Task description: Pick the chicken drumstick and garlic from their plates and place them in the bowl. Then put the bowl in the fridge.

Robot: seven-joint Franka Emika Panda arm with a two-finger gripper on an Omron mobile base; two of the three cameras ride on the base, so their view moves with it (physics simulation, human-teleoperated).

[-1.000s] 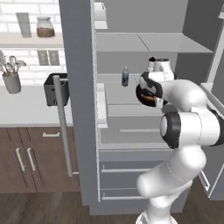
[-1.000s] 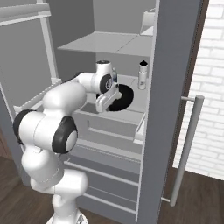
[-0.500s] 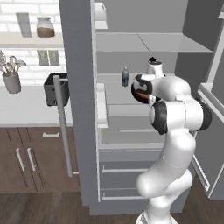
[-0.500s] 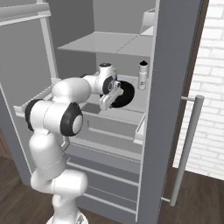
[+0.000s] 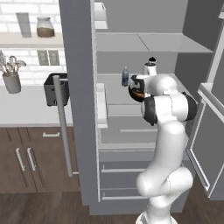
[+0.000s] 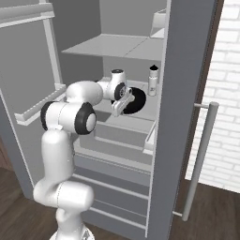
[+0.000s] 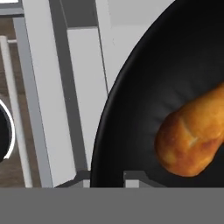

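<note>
Hand view: the black bowl (image 7: 131, 109) is seen from very near, and its rim is clamped between the two dark fingertips (image 7: 133, 176) at the bottom of the picture — the gripper (image 7: 107, 177) is closed on that rim. Inside the bowl the chicken drumstick (image 7: 192, 140) is lying, its fat orange-brown end toward the fingers. The garlic cannot be made out in this view. Beside the bowl, pale fridge shelves and grey panels are visible.

From the left base view, the white arm (image 5: 168, 109) is stretched into the open fridge (image 5: 144, 57), and the gripper (image 5: 133, 89) is held at the level of the middle shelf (image 5: 113, 94). The bowl (image 5: 136, 91) is seen there as a dark shape at the hand, with a bit of orange inside it. Whether the bowl is resting on the shelf or is just above it cannot be told. A small dark bottle (image 5: 125, 77) is standing upright on the same shelf, near the bowl and behind it.

From the right base view, the bowl (image 6: 133, 101) is shown tilted, its dark round side turned to the camera, over the middle shelf (image 6: 136, 119). The gripper (image 6: 123, 101) is at its near edge. A pale bottle (image 6: 153, 80) with a dark cap stands further back, close to the door side. The grey drawers (image 6: 112, 178) are below — they are closed. The fridge door (image 6: 187, 93) with its long bar handle (image 6: 199, 159) stands open at the right.
</note>
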